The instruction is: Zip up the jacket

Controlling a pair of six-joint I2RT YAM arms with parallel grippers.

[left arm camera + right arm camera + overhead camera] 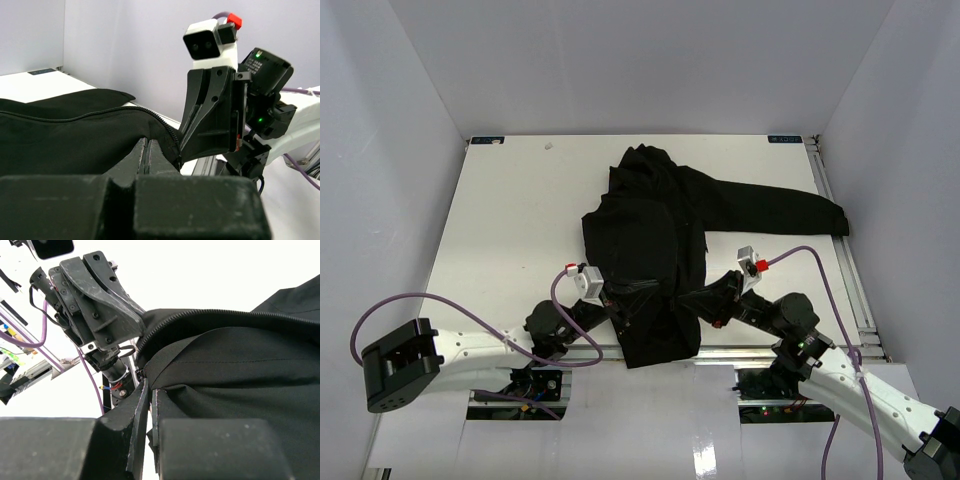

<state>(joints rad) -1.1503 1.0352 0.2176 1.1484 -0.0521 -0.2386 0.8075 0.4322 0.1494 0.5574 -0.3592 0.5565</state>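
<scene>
The left gripper [618,297] has its jaws pressed together, pinching the near hem of the black, slightly shiny fabric jacket [650,240]. The right gripper [708,298] likewise has its jaws clamped on fabric beside the toothed zipper edge [200,315]. The jacket lies lengthwise on the white counter [510,220], hem toward the arm bases, collar end away, one sleeve [780,208] stretched rightward.

left pincer [625,297] tips: lost against black jacket [645,240] | right arm [860,390]: cropped bottom-right
</scene>
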